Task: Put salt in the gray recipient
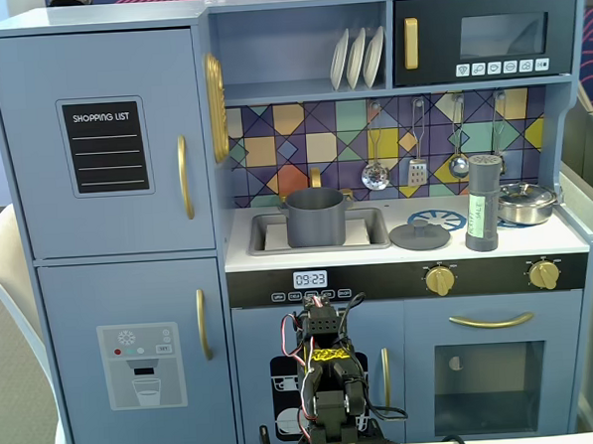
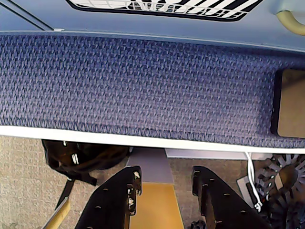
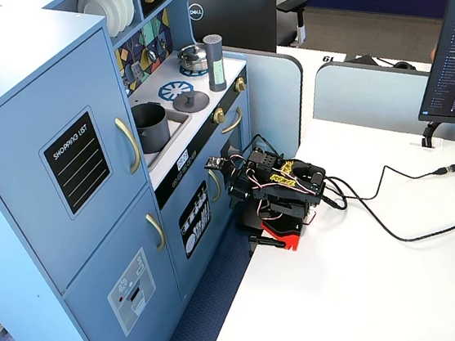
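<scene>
My gripper (image 2: 164,179) sits at the bottom centre of the wrist view, its 2 black fingers (image 2: 116,200) parted by a narrow gap and holding nothing, with blue carpet beyond. In a fixed view, I see the salt (image 1: 483,204) standing upright at centre right on the toy kitchen counter (image 1: 378,250), just beside the silver pan (image 1: 526,203). The gray recipient (image 1: 314,216) stands in the sink (image 1: 372,240) at frame centre, well apart from the salt, with a flat lid (image 1: 420,235) between them.
</scene>
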